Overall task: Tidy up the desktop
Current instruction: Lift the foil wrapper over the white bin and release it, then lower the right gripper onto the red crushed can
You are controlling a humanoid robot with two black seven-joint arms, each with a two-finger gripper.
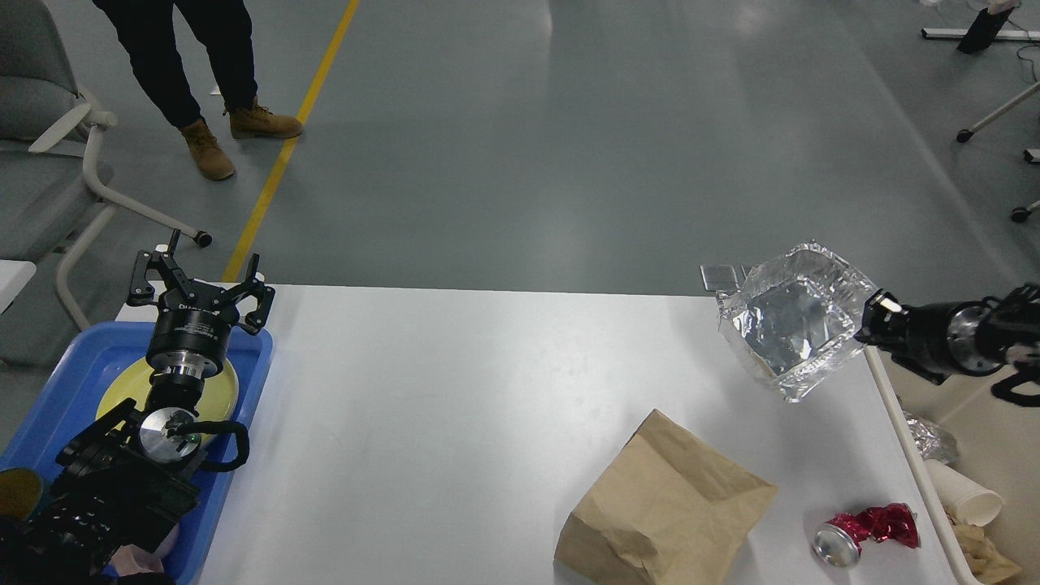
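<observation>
Head view: right arm has the foil tray (792, 329) up in the air, pinched at its right rim, hanging over the far right corner of the counter (455, 406).
Right fingers (868, 318): clenched on the foil rim, and the tray dangles tilted from that one edge.
Left fingers (199, 286): spread wide, holding nothing, parked above the blue tray (57, 390) with its yellow plate (219, 382) at the near left.
Foil handling: looks feather-light, thin and crumpled; likely to bend or tear at the pinch, so a rim grip is sensible and a gentle swing is wise.
Paper bag (666, 512): near right on the counter, soft and creased; I'd take it by the top fold.
Crushed can (865, 532): red, lying just beside the counter's right edge; stiff, small, liable to roll.
Counter: white, smooth, matte, rounded corners, bare across the middle.
Bin (902, 422): beige, touching the right edge, scraps and a cup inside.
Room: grey floor, yellow line, someone standing far left beside a chair.
</observation>
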